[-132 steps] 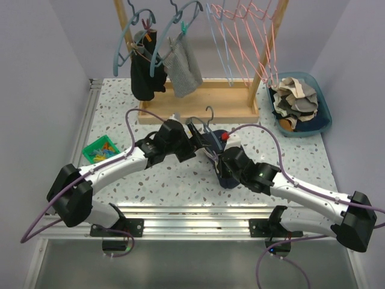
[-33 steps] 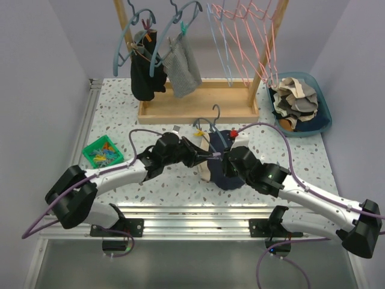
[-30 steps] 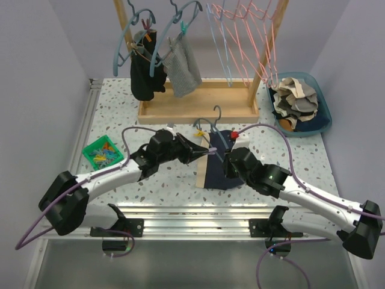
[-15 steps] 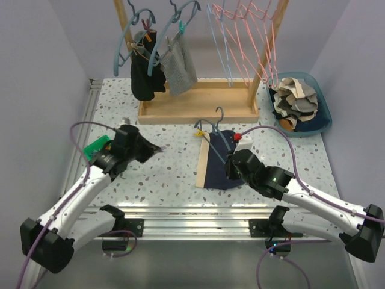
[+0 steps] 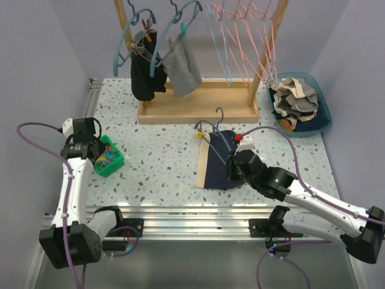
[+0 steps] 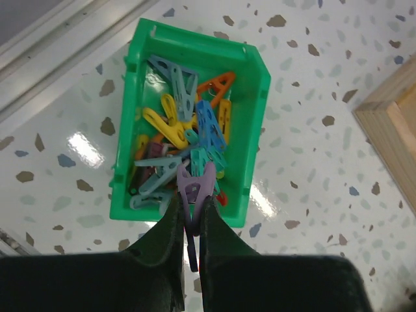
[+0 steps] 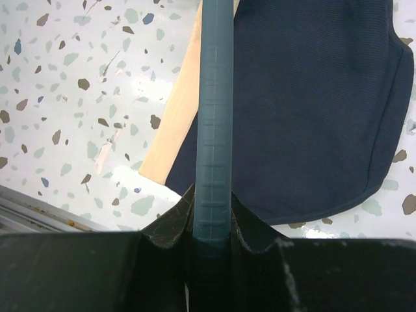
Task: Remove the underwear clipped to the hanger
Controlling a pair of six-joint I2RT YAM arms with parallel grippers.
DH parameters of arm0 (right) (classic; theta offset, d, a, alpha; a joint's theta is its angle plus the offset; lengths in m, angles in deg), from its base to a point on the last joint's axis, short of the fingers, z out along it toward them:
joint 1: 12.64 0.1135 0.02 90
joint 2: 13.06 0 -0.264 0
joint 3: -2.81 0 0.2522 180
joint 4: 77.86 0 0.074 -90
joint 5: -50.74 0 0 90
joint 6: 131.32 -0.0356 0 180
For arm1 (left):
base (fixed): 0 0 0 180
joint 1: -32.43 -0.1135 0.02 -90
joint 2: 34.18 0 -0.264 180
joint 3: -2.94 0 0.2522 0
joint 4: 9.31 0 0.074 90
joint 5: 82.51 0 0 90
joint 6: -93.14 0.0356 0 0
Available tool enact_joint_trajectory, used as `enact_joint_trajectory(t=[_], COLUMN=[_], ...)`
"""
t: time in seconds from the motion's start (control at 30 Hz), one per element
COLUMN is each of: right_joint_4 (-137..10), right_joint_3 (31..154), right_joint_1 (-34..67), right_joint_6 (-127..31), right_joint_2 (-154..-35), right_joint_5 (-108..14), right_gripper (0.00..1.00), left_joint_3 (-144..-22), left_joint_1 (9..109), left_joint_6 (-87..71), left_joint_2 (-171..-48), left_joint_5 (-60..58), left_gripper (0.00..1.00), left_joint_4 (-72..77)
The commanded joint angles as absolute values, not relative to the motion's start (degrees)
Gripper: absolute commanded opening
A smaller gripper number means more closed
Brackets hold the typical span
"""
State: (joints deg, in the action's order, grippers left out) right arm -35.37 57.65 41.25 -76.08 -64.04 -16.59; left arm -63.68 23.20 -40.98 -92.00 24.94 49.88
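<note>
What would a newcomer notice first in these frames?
At the table's left edge, the left end effector pinches a purple clip above a green bin full of coloured clips. Mid-table, the right end effector grips a hanger lying over navy underwear spread flat.

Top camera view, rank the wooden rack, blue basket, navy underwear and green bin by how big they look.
1. wooden rack
2. blue basket
3. navy underwear, only slightly smaller than the basket
4. green bin
</note>
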Motion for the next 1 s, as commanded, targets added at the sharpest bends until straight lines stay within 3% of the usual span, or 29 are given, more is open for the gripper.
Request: enact_joint_trajectory(t=[0.0,0.03,0.1,0.13,0.2,0.33,0.5,0.63,0.97], right_joint_4=[-35.3,-35.2,-35.3,-35.4,-35.5,-36.1,-36.5,-37.8,-37.0], right_joint_3=[57.7,57.7,57.8,57.9,58.1,57.9,57.6,56.2,55.2], right_joint_1=[41.1,41.1,41.1,41.1,41.2,41.1,41.1,41.1,41.1], right_joint_6=[-75.7,-75.6,-75.4,-75.4,-75.4,-75.3,-75.2,-75.2,-74.8], right_joint_2=[-62.4,-62.3,-62.1,-62.1,-62.2,-62.4,-62.2,-61.6,-60.4], right_joint_5=[-16.7,-16.7,-16.7,-16.7,-16.8,-17.0,-17.6,-19.2,-21.2], right_gripper=[0.00,0.00,0.00,0.00,0.00,0.00,0.00,0.00,0.00], left_joint_3=[-67.3,-67.8,-68.7,-68.7,-68.0,-66.1,-63.5,-58.9,-52.7], left_joint_1=[20.8,20.4,20.4,20.4,20.4,20.4,20.4,24.1,44.5], left_joint_6=[-36.0,-35.8,-36.0,-36.0,-36.2,-36.8,-38.4,-41.9,-56.7], left_joint_2=[-94.7,-95.3,-96.8,-96.8,-96.1,-94.5,-91.4,-88.8,-94.9], left_joint_5=[28.7,27.8,26.5,24.6,23.0,18.0,10.5,-4.5,-6.7], left_gripper=[0.00,0.06,0.28,0.49,0.71,0.90,0.97,1.00,1.00], left_joint_4=[47.9,47.3,47.3,46.6,46.0,45.2,44.1,37.9,22.5])
